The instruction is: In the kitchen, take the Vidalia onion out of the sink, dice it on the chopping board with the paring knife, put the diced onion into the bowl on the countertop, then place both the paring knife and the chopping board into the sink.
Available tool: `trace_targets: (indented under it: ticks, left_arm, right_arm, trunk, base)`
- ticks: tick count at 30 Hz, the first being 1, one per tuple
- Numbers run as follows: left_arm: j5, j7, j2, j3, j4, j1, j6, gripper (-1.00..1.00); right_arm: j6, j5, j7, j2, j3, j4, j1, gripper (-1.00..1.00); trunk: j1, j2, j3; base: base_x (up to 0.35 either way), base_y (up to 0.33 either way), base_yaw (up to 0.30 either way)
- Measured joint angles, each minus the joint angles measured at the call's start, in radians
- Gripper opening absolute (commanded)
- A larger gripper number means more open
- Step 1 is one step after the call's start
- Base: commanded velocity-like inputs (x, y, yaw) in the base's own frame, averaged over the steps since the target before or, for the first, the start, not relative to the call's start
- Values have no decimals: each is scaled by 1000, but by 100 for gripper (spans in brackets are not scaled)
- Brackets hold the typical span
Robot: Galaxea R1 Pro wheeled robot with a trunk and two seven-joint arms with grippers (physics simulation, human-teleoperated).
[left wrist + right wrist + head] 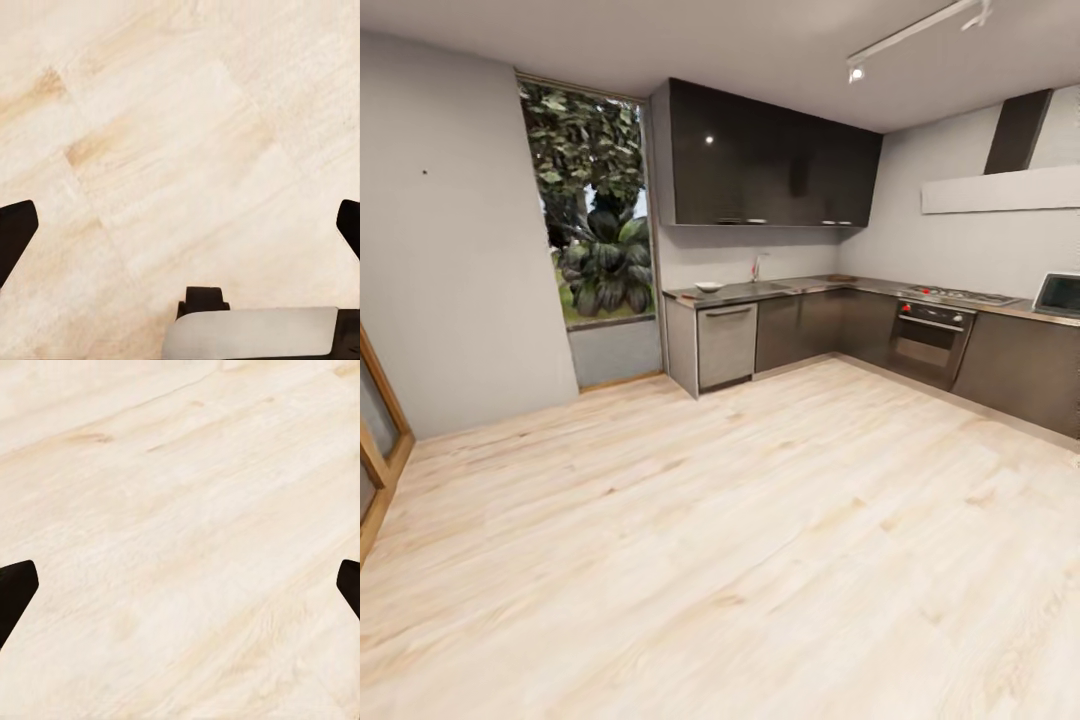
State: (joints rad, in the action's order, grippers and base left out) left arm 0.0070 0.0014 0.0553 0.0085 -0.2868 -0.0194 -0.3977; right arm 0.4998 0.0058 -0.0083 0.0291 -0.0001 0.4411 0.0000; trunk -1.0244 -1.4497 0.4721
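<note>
1. The room is a kitchen with a wide pale wood-plank floor, grey walls and a tall window looking onto leafy plants.
2. A long grey L-shaped countertop with a thin metallic edge runs along the far wall and turns down the right-hand side, over dark cabinets, with glossy black wall cupboards above it.
3. A shallow white bowl sits on the countertop near its left end.
4. Just right of the bowl a slim chrome faucet rises over the grey steel sink; the basin's inside cannot be made out from this far.
5. A brown patch that may be the chopping board lies further along; it is too small to tell for sure.
6. A steel dishwasher front stands below the bowl, and a built-in oven with a gas hob sits on the right run.
7. The left gripper hangs over bare floor planks, its black fingertips far apart and holding nothing.
8. The right gripper also hangs over the floor, fingertips spread wide and empty.
</note>
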Motion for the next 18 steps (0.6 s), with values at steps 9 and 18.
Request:
trace_targets:
  ticks: [9, 18]
  left_arm:
    - [0, 0, 0, 0, 0, 0, 0, 100]
    - [0, 0, 0, 0, 0, 0, 0, 100]
  right_arm:
    - [0, 0, 0, 0, 0, 0, 0, 100]
    - [0, 0, 0, 0, 0, -1, 0, 100]
  trunk:
    - [0, 0, 0]
    - [0, 0, 0]
  base:
    - [318, 0, -7]
    - [318, 0, 0]
